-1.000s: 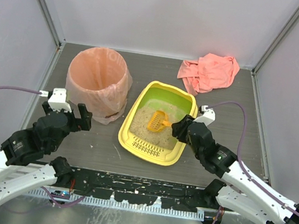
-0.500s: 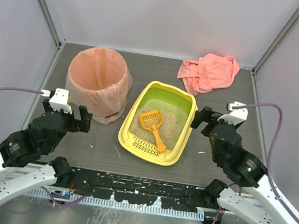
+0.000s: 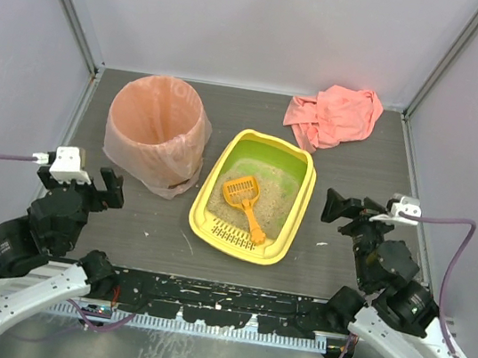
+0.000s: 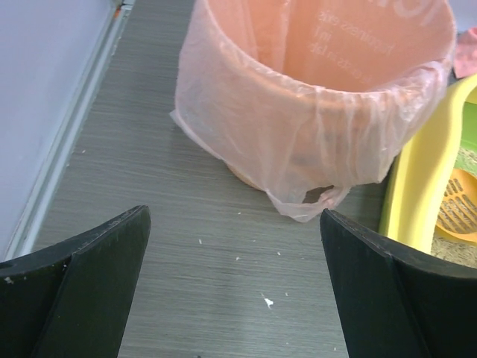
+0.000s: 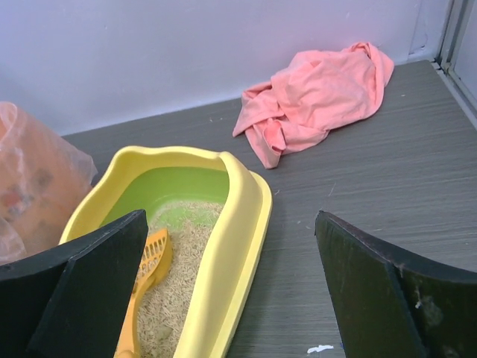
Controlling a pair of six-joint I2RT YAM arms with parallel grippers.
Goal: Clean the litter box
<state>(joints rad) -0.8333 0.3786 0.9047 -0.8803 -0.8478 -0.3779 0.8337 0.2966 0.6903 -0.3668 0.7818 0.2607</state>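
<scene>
The yellow litter box (image 3: 301, 208) with green inner walls and sandy litter sits mid-table, its slotted grate at the near end. An orange slotted scoop (image 3: 245, 201) lies loose in the litter, handle toward the near edge. My right gripper (image 3: 350, 209) hovers open to the right of the box and holds nothing. In the right wrist view the box rim (image 5: 242, 216) and scoop (image 5: 145, 272) lie ahead of that open gripper (image 5: 229, 224). My left gripper (image 3: 78, 182) stands open at the near left; in its wrist view it (image 4: 232, 224) faces bare table.
A round bin lined with a pink bag (image 3: 156, 131) stands left of the box, close ahead of the left gripper (image 4: 313, 97). A crumpled pink cloth (image 3: 334, 117) lies at the back right. White crumbs (image 4: 266, 301) dot the table. Walls enclose the table.
My right gripper opened, let go of the scoop and drew back to the right of the box; the scoop now lies in the litter. The left arm pulled back toward the near left.
</scene>
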